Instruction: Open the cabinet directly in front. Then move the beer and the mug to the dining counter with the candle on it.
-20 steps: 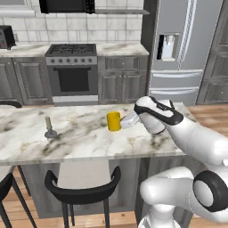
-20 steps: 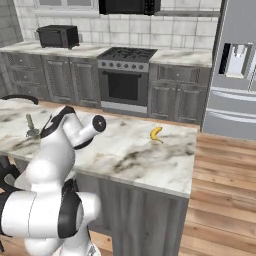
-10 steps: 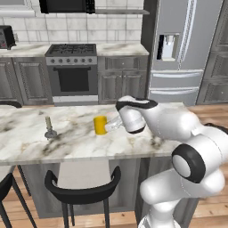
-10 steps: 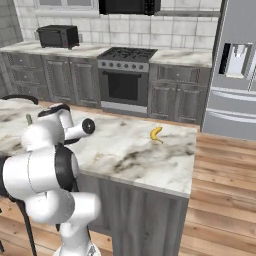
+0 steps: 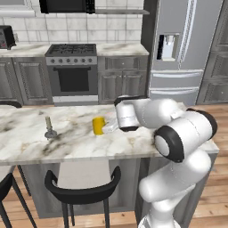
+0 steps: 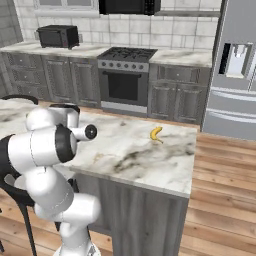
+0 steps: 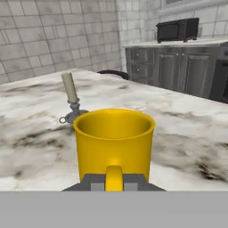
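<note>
Left base view shows the gripper (image 5: 107, 128), clamped on the yellow mug (image 5: 98, 125) handle, carried leftward toward the candle (image 5: 49, 128) at 9 o'clock over the dining counter (image 5: 26, 147); placement looks imminent.

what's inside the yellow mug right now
From the hand view, the mug shows only its bare yellow inner wall below the rim; nothing sticks out. Its bottom is hidden by the near wall, so something small lying there can't be ruled out.
</note>
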{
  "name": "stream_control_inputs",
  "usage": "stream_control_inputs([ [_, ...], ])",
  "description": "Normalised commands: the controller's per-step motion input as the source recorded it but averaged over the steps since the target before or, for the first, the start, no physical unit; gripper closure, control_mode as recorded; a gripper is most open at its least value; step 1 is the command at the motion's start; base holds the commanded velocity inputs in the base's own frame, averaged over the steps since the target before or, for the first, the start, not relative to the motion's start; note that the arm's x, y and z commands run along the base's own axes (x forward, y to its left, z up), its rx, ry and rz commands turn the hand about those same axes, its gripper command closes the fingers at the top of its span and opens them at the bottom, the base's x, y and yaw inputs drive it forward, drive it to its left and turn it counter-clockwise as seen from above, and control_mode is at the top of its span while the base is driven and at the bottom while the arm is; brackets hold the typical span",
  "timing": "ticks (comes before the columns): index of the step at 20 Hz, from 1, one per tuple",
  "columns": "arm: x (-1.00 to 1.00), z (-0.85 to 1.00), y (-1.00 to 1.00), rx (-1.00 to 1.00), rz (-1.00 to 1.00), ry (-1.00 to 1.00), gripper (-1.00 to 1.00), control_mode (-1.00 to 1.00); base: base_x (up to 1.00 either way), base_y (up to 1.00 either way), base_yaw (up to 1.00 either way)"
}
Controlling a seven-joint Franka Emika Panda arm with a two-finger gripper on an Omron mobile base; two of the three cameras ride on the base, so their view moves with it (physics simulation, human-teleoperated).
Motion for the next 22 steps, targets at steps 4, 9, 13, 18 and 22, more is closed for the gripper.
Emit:
stream_control_inputs([
  [4,0.65,-0.05,0.0,0.0,0.0,0.0,1.0,-1.0,0.0,0.0,0.0],
  [9,0.27,-0.1,0.0,0.0,0.0,-0.04,1.0,-1.0,0.0,0.0,0.0],
  [13,0.0,-0.15,0.0,0.0,0.0,-0.09,1.0,-1.0,0.0,0.0,0.0],
  [18,0.0,-0.05,0.0,0.0,0.0,-0.03,1.0,-1.0,0.0,0.0,0.0],
  [22,0.0,0.0,0.0,0.0,0.0,0.0,-1.0,-1.0,0.0,0.0,0.0],
])
